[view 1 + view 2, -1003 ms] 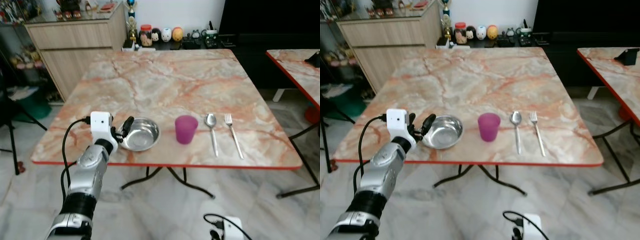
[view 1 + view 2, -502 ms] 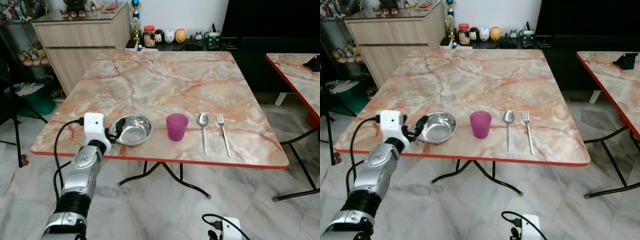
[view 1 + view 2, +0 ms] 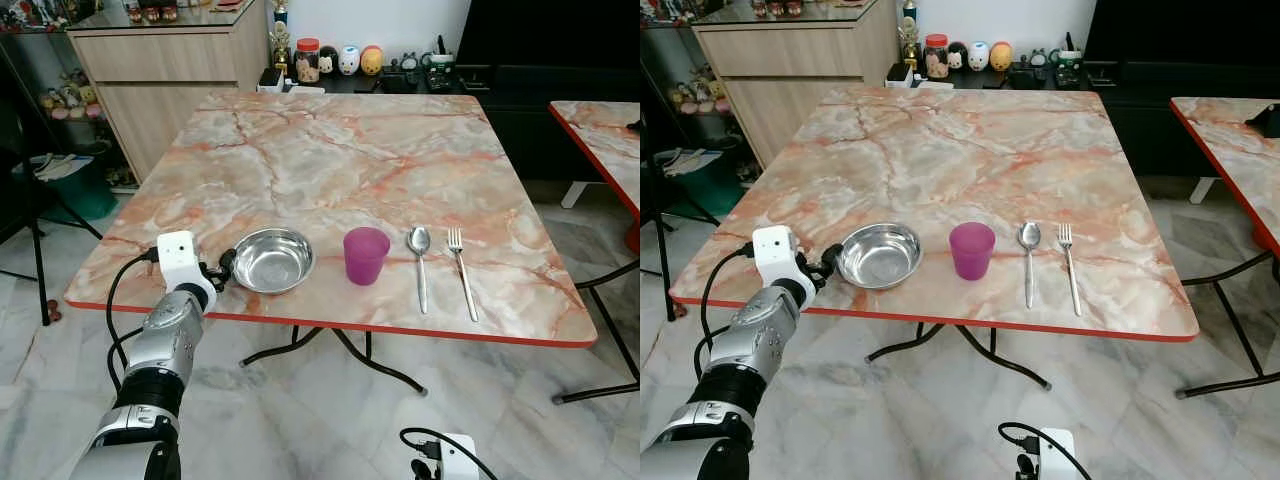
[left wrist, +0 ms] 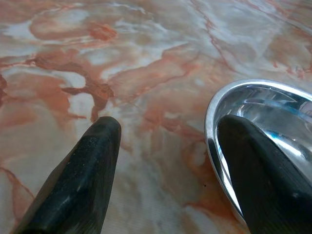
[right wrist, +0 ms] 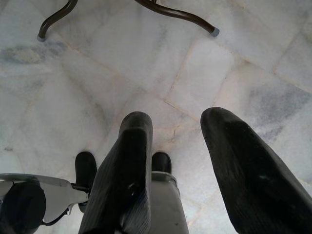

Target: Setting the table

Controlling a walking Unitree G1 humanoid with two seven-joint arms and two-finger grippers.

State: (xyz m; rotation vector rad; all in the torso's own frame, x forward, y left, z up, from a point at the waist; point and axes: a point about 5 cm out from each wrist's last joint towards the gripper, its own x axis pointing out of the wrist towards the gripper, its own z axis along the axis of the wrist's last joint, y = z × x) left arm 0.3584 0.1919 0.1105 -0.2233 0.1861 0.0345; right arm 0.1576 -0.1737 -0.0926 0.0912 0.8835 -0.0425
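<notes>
Both eye views look down at the same table [image 3: 400, 160] toward 12 o'clock, the left wrist view skims it closely, the right wrist view faces floor [image 5: 122, 58].

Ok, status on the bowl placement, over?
Left gripper open at round steel bowl, one finger over its rim. Right gripper idle, open above floor. Purple plastic cup beside bowl.

The second table [image 3: 600, 135] is cut off by the frame's edge.
</notes>
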